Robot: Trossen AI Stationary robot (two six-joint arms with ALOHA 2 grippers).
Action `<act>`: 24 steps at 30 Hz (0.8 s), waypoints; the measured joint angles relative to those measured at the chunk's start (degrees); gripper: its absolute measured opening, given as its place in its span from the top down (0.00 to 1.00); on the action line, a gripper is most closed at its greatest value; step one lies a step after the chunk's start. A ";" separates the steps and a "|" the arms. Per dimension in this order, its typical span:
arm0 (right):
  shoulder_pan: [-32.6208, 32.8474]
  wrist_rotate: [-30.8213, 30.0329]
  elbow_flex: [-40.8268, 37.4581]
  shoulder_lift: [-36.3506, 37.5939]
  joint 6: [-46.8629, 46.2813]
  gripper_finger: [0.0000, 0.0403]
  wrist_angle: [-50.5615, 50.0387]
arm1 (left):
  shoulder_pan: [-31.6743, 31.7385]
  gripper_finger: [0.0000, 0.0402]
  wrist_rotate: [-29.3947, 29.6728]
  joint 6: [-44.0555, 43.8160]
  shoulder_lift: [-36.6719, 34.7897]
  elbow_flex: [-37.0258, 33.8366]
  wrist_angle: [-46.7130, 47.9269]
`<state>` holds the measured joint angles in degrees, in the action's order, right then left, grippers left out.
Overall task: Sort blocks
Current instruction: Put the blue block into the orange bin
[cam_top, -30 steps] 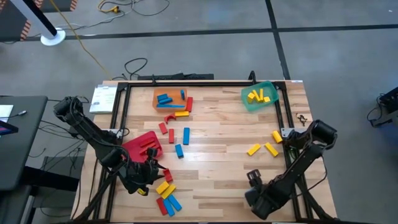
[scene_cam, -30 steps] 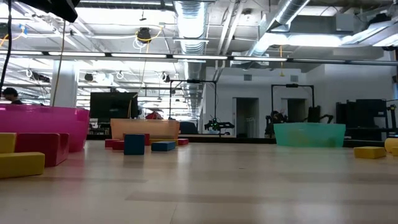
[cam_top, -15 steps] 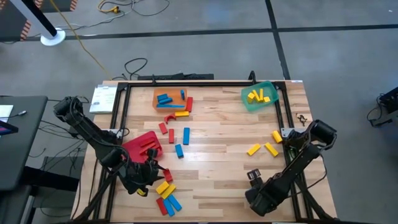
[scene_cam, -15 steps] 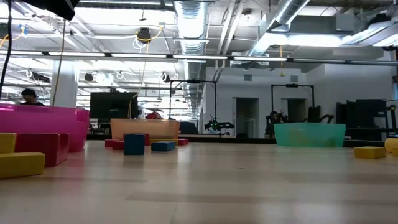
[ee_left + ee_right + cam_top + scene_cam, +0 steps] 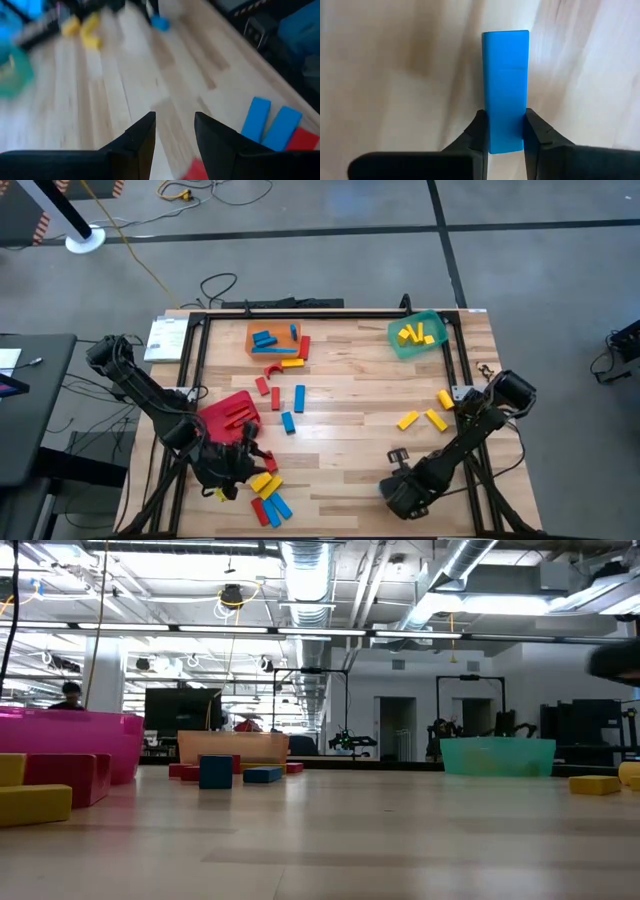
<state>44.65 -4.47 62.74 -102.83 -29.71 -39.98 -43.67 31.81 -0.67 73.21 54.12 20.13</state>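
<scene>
The right gripper (image 5: 503,131) has its two fingers pressed against the sides of a blue block (image 5: 505,87) — a firm pinch on its near end, the rest of the bar sticking out ahead over the bare wood. In the high view this gripper (image 5: 397,457) sits low near the table's front edge, right of centre. So the step in hand looks like the pick-up of a blue piece; next it likely needs a lift and a carry to the orange bin (image 5: 274,340) at the back, where other blue blocks lie, then a release above it.

The left gripper (image 5: 174,131) is partly spread with nothing between its fingers, hovering by the front-left cluster of mixed blocks (image 5: 266,492) beside the red bin (image 5: 230,416). Yellow pieces sit in the green bin (image 5: 418,335); more yellow ones (image 5: 426,418) lie loose at the right.

Compared with a second ago, the right arm has slid leftward along the front edge and its fingers have gone from wide apart to clamped; the left arm has barely shifted
</scene>
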 joint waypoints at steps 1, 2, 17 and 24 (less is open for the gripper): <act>-0.80 0.00 0.41 0.24 0.16 0.82 1.47 | -0.01 0.67 0.00 3.08 0.00 0.01 -2.00; -1.66 0.00 0.85 0.38 0.48 0.82 3.12 | -0.01 0.67 0.00 6.14 0.00 -0.01 -4.13; -13.13 3.18 11.81 0.47 17.33 0.80 25.39 | 0.75 0.65 1.77 46.86 9.22 -0.03 -28.85; -16.42 8.69 13.13 0.51 21.10 0.80 30.64 | 1.37 0.58 1.58 55.94 11.26 -0.01 -37.72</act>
<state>28.23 4.23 75.87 -102.32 -8.61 -9.35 -42.30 33.40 55.26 84.47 54.11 -17.59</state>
